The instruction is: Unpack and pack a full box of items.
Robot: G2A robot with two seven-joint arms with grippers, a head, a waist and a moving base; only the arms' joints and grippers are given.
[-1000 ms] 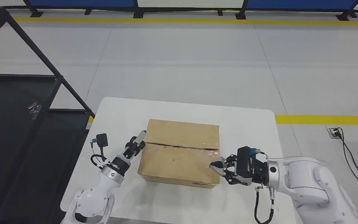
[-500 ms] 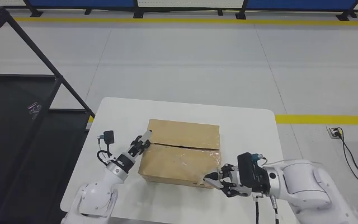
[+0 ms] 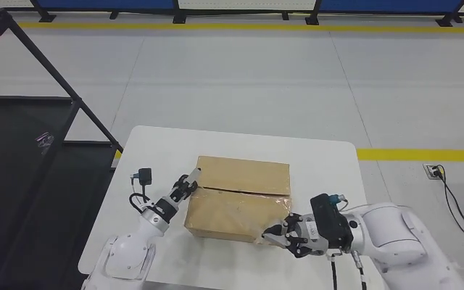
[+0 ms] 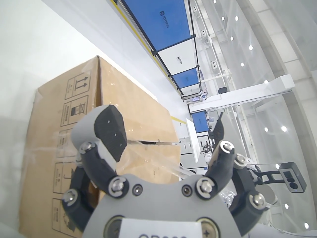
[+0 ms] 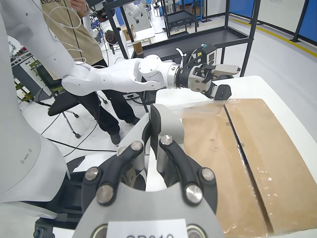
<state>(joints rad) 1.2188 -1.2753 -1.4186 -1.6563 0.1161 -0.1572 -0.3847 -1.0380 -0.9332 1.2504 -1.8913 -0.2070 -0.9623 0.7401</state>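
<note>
A brown cardboard box (image 3: 239, 194) lies shut on the white table (image 3: 319, 156), with clear tape along its middle seam (image 5: 247, 164). My left gripper (image 3: 190, 183) is at the box's left end, level with the seam. It is open (image 4: 166, 134), and one pad (image 5: 223, 92) rests near the box's top edge. My right gripper (image 3: 271, 233) is off the box's front right corner. Its fingers (image 5: 171, 125) are pressed together, and a film of clear tape (image 5: 198, 108) stretches from them across the box. The box's contents are hidden.
A black metal rack (image 3: 43, 145) stands beside the table's left side, with a paper cup (image 5: 137, 46) on its shelf. Bare table surface lies behind the box and to its right. The table's front edge is close to both arms.
My right gripper moved from the seam at the box's right end to the front right corner. The box slid a little to the right, and my left gripper followed it.
</note>
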